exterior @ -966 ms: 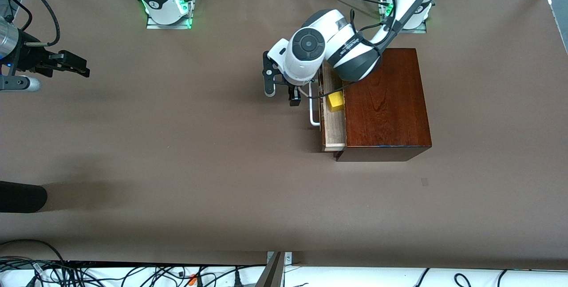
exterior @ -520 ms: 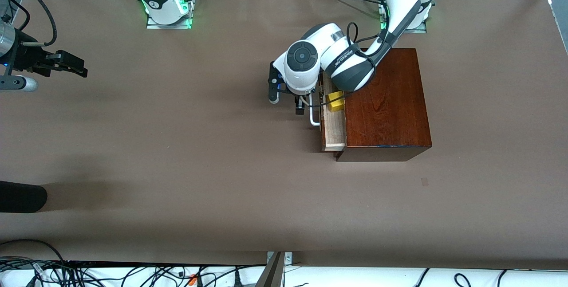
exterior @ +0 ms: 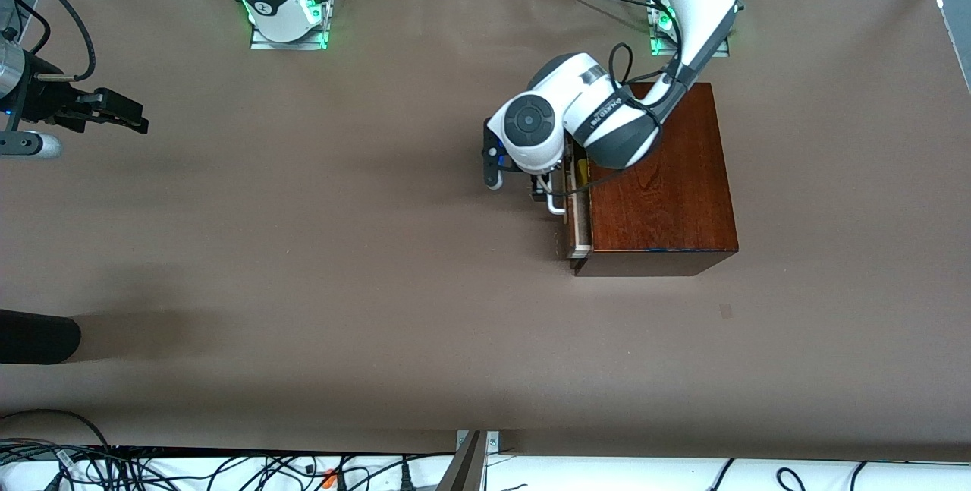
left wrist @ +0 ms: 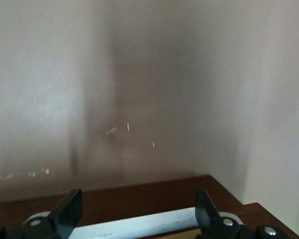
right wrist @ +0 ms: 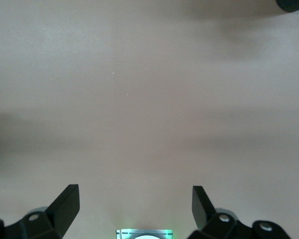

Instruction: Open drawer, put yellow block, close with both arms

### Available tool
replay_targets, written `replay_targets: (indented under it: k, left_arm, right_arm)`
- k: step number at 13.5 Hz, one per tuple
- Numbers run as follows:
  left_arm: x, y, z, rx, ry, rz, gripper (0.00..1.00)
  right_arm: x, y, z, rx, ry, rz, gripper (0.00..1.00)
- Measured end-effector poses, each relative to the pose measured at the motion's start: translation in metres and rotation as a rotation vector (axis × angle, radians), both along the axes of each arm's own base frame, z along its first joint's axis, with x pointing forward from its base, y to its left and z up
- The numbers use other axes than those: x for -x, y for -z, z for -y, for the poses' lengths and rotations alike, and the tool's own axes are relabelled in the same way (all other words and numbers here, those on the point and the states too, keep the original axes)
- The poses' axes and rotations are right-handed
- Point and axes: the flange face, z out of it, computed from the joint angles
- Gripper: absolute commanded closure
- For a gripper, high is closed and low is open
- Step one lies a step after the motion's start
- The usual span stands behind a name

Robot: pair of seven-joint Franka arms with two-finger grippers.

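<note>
The mahogany box [exterior: 660, 180] stands at the left arm's end of the table. Its drawer [exterior: 580, 227] is pushed almost fully in, with only a thin strip of pale wood showing. A sliver of the yellow block [exterior: 582, 169] shows inside it, partly under the left arm's wrist. My left gripper [exterior: 520, 184] is open in front of the drawer. In the left wrist view the white handle [left wrist: 134, 225] lies between the fingers [left wrist: 70, 211] of the left gripper [left wrist: 137, 209], against the dark drawer front [left wrist: 139, 194]. My right gripper [exterior: 125, 113] [right wrist: 134, 199] waits open and empty over bare table at the right arm's end.
A black object [exterior: 38, 335] juts in at the right arm's end, nearer the front camera. Cables [exterior: 152, 468] run along the table's front edge. The right arm's green-lit base [right wrist: 143, 234] shows in the right wrist view.
My left gripper has moved toward the box and the drawer has slid in with it. The yellow block is now mostly hidden. The right arm has barely moved.
</note>
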Motion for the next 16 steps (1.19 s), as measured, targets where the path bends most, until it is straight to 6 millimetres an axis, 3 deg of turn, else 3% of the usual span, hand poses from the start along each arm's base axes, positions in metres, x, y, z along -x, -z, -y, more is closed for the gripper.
replay_targets:
  k: [3, 6, 8, 12, 14, 16]
  left_arm:
    - [-0.012, -0.004, -0.018, -0.025, -0.013, -0.001, 0.00]
    - [-0.012, -0.006, -0.018, -0.023, -0.015, 0.000, 0.00]
    - [-0.015, -0.017, -0.016, 0.010, -0.061, -0.007, 0.00]
    - [-0.023, -0.081, -0.018, 0.120, -0.353, -0.044, 0.00]
    - [-0.029, -0.118, -0.040, 0.096, -0.489, -0.031, 0.00]
    - [-0.037, -0.155, -0.079, 0.034, -0.597, -0.007, 0.00]
  right_arm:
    - [0.000, -0.001, 0.001, 0.008, 0.000, 0.005, 0.00]
    - [-0.001, -0.001, 0.002, 0.009, 0.001, 0.006, 0.00]
    - [-0.001, -0.001, 0.002, 0.009, 0.001, 0.006, 0.00]
    - [-0.001, -0.001, 0.002, 0.009, 0.002, 0.007, 0.00]
    - [-0.001, -0.002, 0.002, 0.009, 0.002, 0.007, 0.00]
    - [-0.001, -0.002, 0.003, 0.009, 0.003, 0.007, 0.00]
